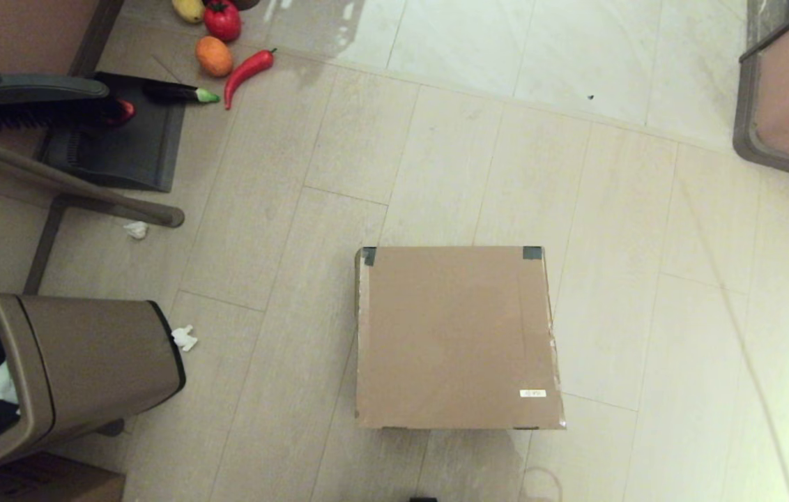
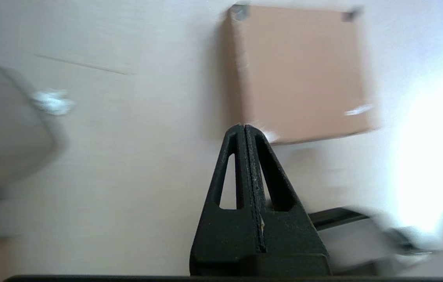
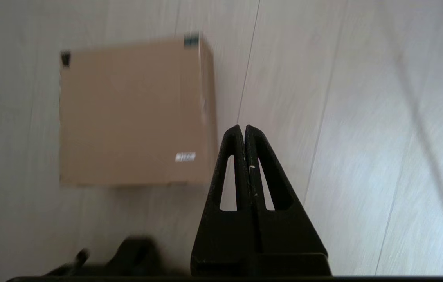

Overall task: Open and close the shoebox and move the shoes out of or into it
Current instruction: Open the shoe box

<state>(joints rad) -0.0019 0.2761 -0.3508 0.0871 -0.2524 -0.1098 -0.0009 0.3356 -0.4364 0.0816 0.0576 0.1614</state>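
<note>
We are looking down at the shoebox [image 1: 456, 338] sitting lid-closed on the tiled floor [image 1: 436, 139], with nothing lying on it. A tan waste bin [image 1: 53, 376] is standing well to its left, crumpled paper scraps [image 1: 184, 338] beside that, and a dustpan with brush [image 1: 88, 118] and toy vegetables [image 1: 227, 49] farther off. The head view is showing neither arm; only the wrist views are showing our grippers. Our left gripper [image 2: 244, 126] is hanging above the floor, fingers pressed together and holding nothing, near the box's near edge. Our right gripper [image 3: 244, 126] is likewise pinched together and empty, beside the box's right side. No shoes are showing.
</note>
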